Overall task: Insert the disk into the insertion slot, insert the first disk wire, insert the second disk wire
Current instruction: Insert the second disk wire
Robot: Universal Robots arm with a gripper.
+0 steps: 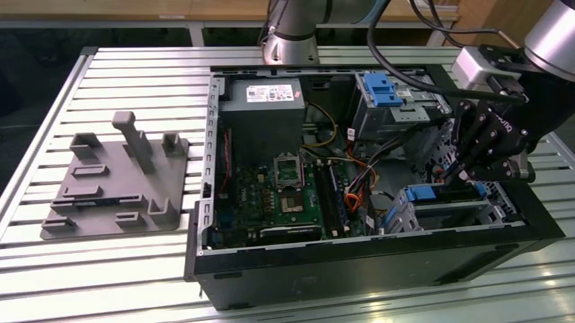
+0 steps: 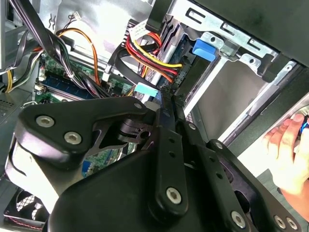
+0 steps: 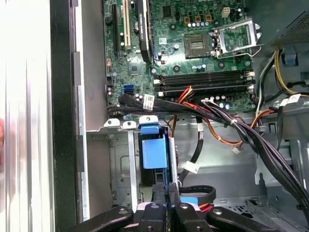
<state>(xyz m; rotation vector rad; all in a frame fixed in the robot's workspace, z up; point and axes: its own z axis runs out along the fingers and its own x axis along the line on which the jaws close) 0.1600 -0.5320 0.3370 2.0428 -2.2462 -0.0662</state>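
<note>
The gripper is seen inside the open computer case, at the exterior view's right, just above the insertion slot. Its fingers are nearly closed, and whether the edge of the disk's caddy is held between them cannot be told. The disk, with its blue caddy, is seated in the slot, as is shown in the first wrist view. A bundle of wires is laid across near the motherboard. A person's hand is seen in the second wrist view, outside the case.

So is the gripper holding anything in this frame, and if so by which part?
The gripper is closed at the end of the disk sitting in the insertion slot; whether it grips the blue caddy edge or only presses it cannot be told.
</note>
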